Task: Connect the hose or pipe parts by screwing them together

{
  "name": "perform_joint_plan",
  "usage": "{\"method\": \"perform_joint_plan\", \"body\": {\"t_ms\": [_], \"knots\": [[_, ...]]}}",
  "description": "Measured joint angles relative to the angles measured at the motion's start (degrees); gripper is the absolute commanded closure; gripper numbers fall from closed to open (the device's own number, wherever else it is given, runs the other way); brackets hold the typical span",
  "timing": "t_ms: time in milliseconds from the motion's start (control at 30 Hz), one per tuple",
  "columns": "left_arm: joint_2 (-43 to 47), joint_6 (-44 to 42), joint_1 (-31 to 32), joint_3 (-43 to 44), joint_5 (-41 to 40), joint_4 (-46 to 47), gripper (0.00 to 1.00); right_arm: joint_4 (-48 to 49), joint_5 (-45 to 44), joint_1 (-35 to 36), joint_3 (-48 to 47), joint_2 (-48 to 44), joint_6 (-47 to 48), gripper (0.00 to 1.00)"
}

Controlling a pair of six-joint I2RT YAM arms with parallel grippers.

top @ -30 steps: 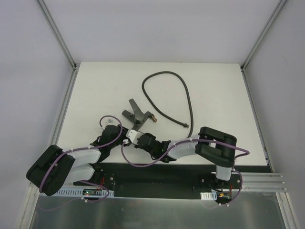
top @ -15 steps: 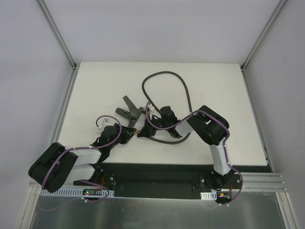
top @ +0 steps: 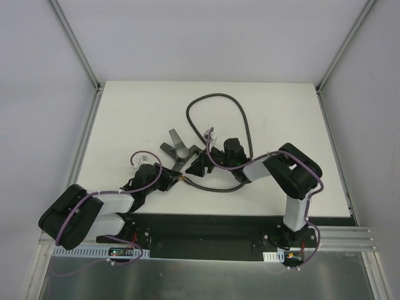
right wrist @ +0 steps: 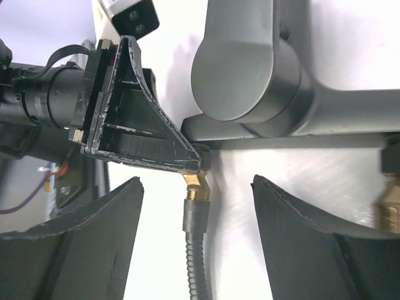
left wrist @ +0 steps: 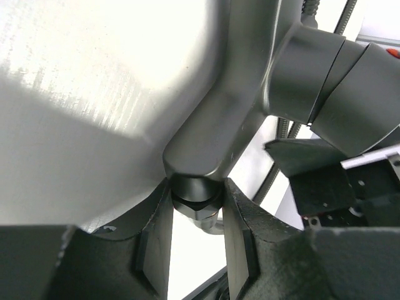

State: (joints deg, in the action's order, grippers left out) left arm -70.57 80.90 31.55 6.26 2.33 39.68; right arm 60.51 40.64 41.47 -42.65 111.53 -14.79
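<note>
At the centre of the white bench [top: 137, 112], the small dark-grey forked metal fitting [top: 178, 149] lies with its 6 o'clock tip clamped tight in the left hand [top: 175, 181]. The long thin dark-grey flexible hose [top: 215, 95] loops off toward 12 o'clock, and its brass end [right wrist: 197, 189] sits at that tip. The right hand [right wrist: 195, 181] stands apart astride that end, touching nothing.

Judgement: the fitting is rigid and smooth. The hose is light, limp and prone to twisting. Take hold on the brass collar, not the rubber.

fitting [top: 177, 149] left of looped hose [top: 217, 95], perhaps touching
</note>
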Motion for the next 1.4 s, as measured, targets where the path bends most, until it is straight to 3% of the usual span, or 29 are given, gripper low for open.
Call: {"method": "perform_joint_plan", "body": {"t_ms": [167,300,400,733,833,867,933,967,1033,1167,1233,1400], "knots": [[-0.04,-0.5,0.0,2.03,0.52,-3.1,1.0,-10.47,-13.68,2.1,4.96,-12.07,10.32,0.28],[-0.04,-0.63,0.0,3.74,0.76,-5.33,1.0,-19.15,-27.8,10.54,5.38,-17.66,20.61,0.28],[-0.04,-0.63,0.0,5.16,1.27,-7.02,1.0,-22.49,-36.59,16.7,5.55,-18.58,26.56,0.29],[-0.04,-0.66,0.0,8.09,3.28,-10.34,1.0,-30.16,-55.36,25.55,2.47,-15.15,36.7,0.28],[-0.07,-0.63,0.0,8.39,3.5,-10.82,1.0,-31.39,-59.17,26.95,-0.11,-12.13,38.82,0.46],[-0.07,-0.61,0.0,8.44,3.52,-10.91,1.0,-31.67,-60.17,27.26,-0.72,-11.34,39.36,0.59],[-0.07,-0.59,0.0,8.46,3.54,-11.08,1.0,-32.39,-62.03,27.56,-1.81,-10.25,40.26,0.72],[-0.04,-0.57,0.0,8.46,3.54,-11.15,1.0,-32.79,-62.97,27.65,-2.43,-9.7,40.52,0.85],[0.04,-0.28,-0.02,8.48,3.28,-11.17,1.0,-33.7,-63.63,27.91,-3.39,-9.03,40.06,0.99],[1.81,-0.26,-0.09,8.22,1.55,-12.76,1.0,-34.32,-58.84,25.99,-4.46,-8.81,37.99,0.99],[2.97,-0.39,-0.13,7.43,0.11,-12.96,1.0,-33.99,-52.72,23.61,-4.79,-8.79,35.85,0.99],[5.18,-0.28,-0.2,2.86,-3.69,-8.76,1.0,-27.41,-27.69,14.56,-5.29,-4.72,24.48,0.99]]}}
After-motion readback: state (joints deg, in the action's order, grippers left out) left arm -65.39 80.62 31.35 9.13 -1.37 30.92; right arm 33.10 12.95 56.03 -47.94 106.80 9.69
